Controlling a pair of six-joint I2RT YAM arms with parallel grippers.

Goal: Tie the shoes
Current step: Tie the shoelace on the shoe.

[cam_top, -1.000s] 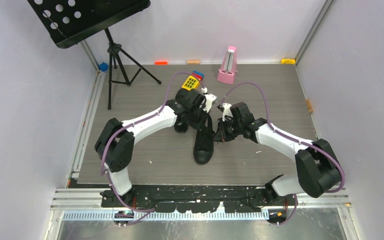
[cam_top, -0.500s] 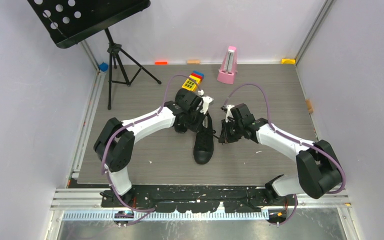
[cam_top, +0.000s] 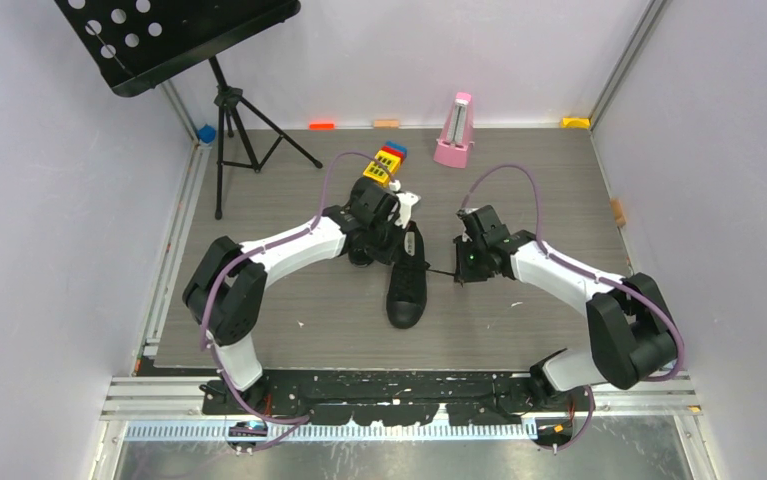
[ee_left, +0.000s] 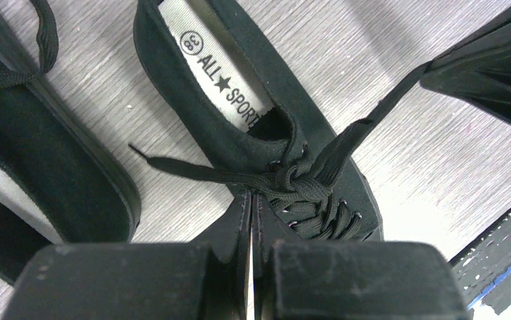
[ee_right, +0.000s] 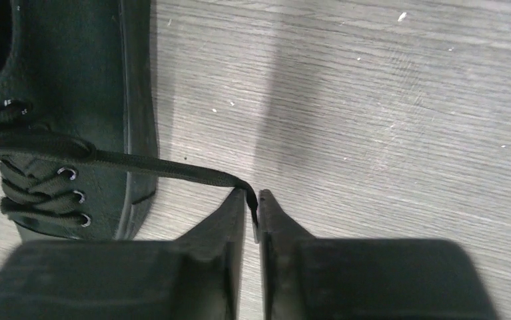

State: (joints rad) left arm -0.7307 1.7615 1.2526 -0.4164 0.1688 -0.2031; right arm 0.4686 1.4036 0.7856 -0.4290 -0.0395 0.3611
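Note:
One black shoe [cam_top: 406,285] lies mid-floor with its toe toward the arms; its white insole [ee_left: 220,80] and a knot [ee_left: 294,181] in its laces show in the left wrist view. The second shoe [cam_top: 361,255] lies beside it, mostly under the left arm; it also shows in the left wrist view [ee_left: 46,173]. My left gripper [cam_top: 400,238] [ee_left: 252,197] is shut, its tips touching the lace right by the knot. My right gripper [cam_top: 458,272] [ee_right: 252,200] is slightly open around a lace [ee_right: 166,171] that stretches taut from the shoe [ee_right: 72,73].
A black music stand [cam_top: 231,112] stands at the back left. A pink metronome [cam_top: 454,130] and a colourful toy block [cam_top: 385,161] sit behind the shoes. Small coloured pieces lie along the back wall. Pale lilac walls close in both sides.
My right gripper has moved right, away from the shoe, drawing the lace out taut. My left gripper has shifted slightly back and left over the shoe's opening.

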